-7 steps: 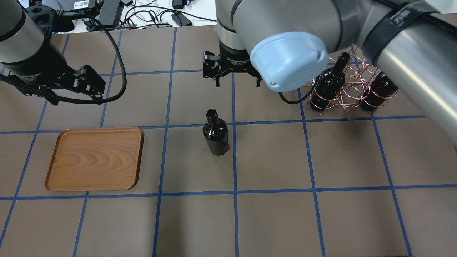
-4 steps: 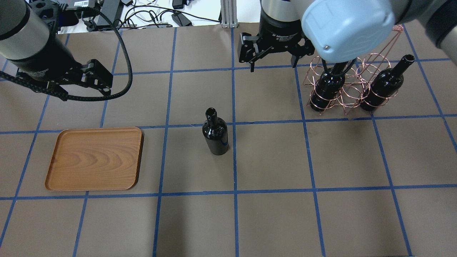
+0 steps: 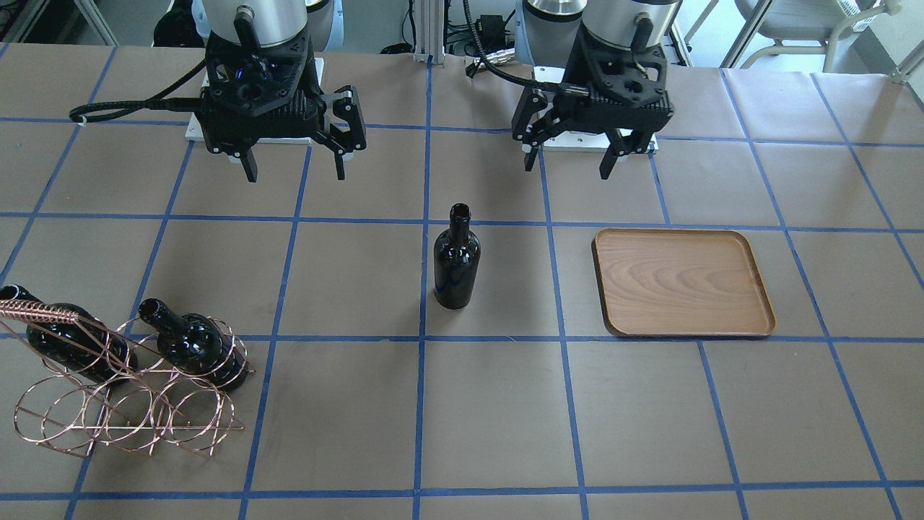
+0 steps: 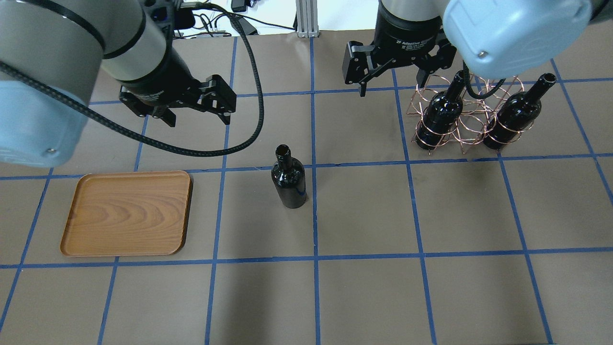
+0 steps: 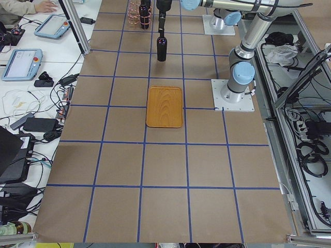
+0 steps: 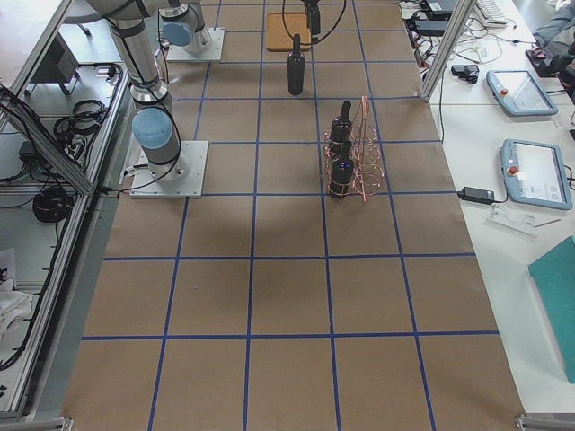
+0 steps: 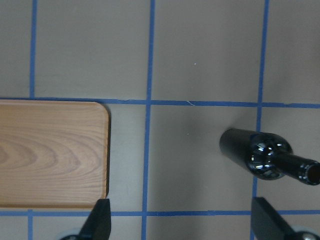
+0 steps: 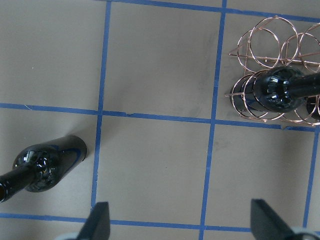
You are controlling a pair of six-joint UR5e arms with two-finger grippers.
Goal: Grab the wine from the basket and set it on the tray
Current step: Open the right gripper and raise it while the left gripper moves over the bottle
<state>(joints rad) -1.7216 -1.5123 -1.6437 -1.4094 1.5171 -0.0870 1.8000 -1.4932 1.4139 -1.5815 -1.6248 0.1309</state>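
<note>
One wine bottle stands upright alone mid-table, also in the front view. Two more bottles lie tilted in the copper wire basket at the far right. The empty wooden tray lies to the left. My left gripper is open and empty, hovering behind and left of the standing bottle; its wrist view shows the bottle and the tray. My right gripper is open and empty, just left of the basket.
Blue tape lines cross the brown table cover. Cables and devices lie beyond the far edge. The arm base plates sit at the robot's side. The basket's twisted handle sticks up over its bottles.
My left gripper has moved right, toward the standing bottle. My right gripper has moved away from behind the bottle, right toward the basket. The bottles and tray have not moved.
</note>
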